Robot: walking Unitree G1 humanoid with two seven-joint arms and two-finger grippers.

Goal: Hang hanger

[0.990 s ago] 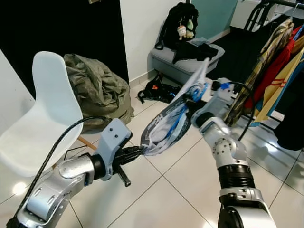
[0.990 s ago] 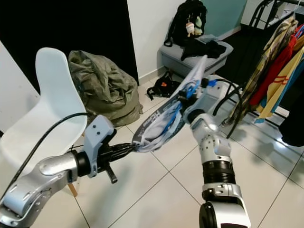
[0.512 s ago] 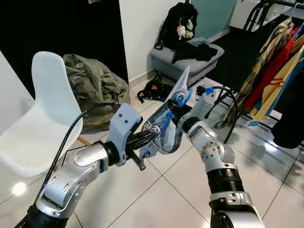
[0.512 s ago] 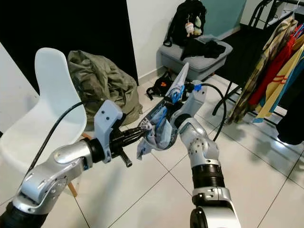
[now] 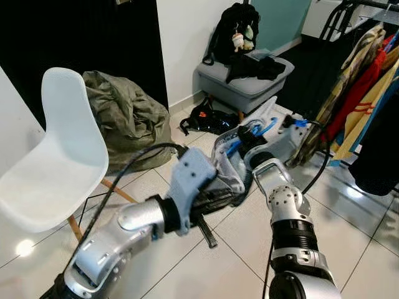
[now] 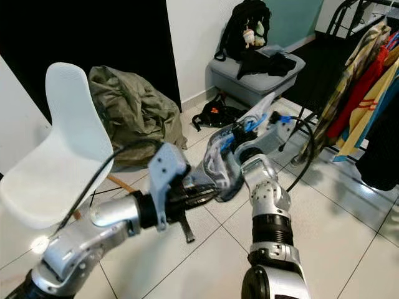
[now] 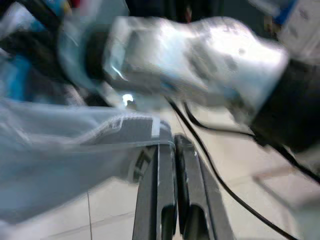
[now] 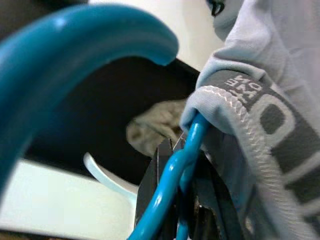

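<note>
Hanger (image 8: 165, 200) sits pinched in my right gripper (image 5: 246, 138), its blue wire clamped between the black fingers just below the hook, with a grey-and-white garment (image 5: 227, 171) draped over it; the rack of hanging clothes (image 5: 355, 93) lies off to my right and further ahead, so my right arm is the nearer one and the coming move turns on swinging the hook that way; the hanger's long axis runs slantwise from my left gripper (image 5: 219, 198) up toward the right one; my left gripper's fingers are closed flat on the garment's hem, seen close in the left wrist view; compared with a second ago, the garment is no longer stretched long between my arms but bunched short, my left arm has come forward and right, close up against the right wrist, and the hanger has stayed at about the same height.
</note>
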